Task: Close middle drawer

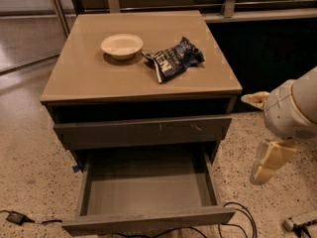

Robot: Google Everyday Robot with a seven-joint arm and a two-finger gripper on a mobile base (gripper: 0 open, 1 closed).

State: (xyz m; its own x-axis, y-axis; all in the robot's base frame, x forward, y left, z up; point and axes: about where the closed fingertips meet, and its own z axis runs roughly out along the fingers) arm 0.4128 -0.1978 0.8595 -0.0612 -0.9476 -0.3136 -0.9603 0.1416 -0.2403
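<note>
The middle drawer (148, 217) is pulled far out at the bottom of the cabinet. Its front is plain grey and its grey inside (148, 187) holds nothing. Above it sits the grey drawer front with pale scratch marks (143, 130), pushed in. My gripper (250, 139) hangs to the right of the cabinet, level with the two drawers and touching neither. Its cream fingers (270, 160) are spread apart and hold nothing.
A white bowl (122, 45) and a dark blue chip bag (173, 59) lie on the tan cabinet top (89, 78). Black cables (237, 217) run over the speckled floor by the drawer's front. A dark open slot lies under the top. A railing stands behind.
</note>
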